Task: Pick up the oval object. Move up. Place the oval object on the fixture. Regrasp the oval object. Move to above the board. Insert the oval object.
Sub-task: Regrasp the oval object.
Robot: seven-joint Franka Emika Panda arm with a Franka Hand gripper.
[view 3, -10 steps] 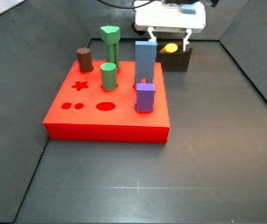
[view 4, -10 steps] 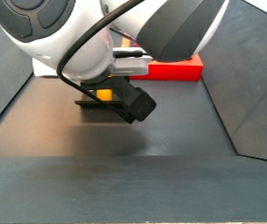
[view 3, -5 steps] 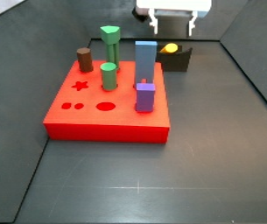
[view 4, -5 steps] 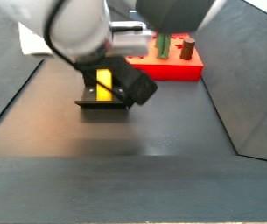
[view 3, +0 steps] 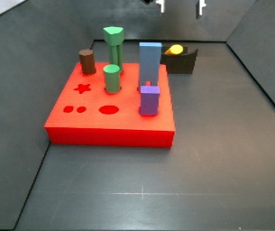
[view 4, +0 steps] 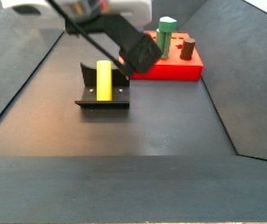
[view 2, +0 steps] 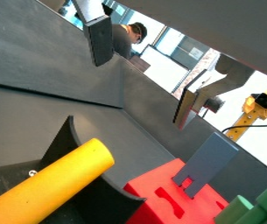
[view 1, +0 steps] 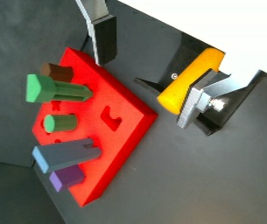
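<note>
The yellow-orange oval object (view 3: 176, 50) lies in the dark fixture (view 3: 182, 63) behind the red board (view 3: 109, 113). It also shows in a side view (view 4: 102, 79) on the fixture (view 4: 102, 103), with the board (view 4: 171, 70) beyond. My gripper (view 3: 182, 7) is open and empty, high above the fixture at the picture's upper edge. In both wrist views the gripper (view 1: 153, 66) (view 2: 147, 68) is spread wide with nothing between its fingers (view 1: 104, 37), and the oval object (view 1: 192, 77) (view 2: 53, 182) lies below it.
Standing in the board are a tall blue peg (view 3: 150, 63), a purple peg (view 3: 150, 99), two green pegs (view 3: 113, 41) (view 3: 112, 78) and a brown peg (view 3: 87, 61). Dark walls enclose the floor.
My gripper has let go of the oval object, opened, and risen straight up from the fixture. The oval object stays lying in the fixture.
</note>
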